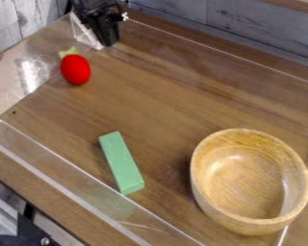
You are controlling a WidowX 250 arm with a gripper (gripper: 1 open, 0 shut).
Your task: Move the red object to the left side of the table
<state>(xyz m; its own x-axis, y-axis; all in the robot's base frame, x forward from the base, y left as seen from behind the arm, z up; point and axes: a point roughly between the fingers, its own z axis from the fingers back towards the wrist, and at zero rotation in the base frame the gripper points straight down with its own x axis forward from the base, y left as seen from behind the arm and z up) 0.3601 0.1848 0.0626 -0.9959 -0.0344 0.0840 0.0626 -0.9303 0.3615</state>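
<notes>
The red object [74, 68], a small rounded strawberry-like toy with a bit of green at its top, lies on the brown wood-grain table [183, 96] near the left acrylic wall. My black gripper [104, 36] hangs above the table's far left part, up and to the right of the red object and clear of it. Its fingers are drawn together with nothing between them.
A green rectangular block [119, 161] lies toward the front, left of centre. A large wooden bowl [252, 180] stands at the front right. Low clear acrylic walls [28, 58] edge the tabletop.
</notes>
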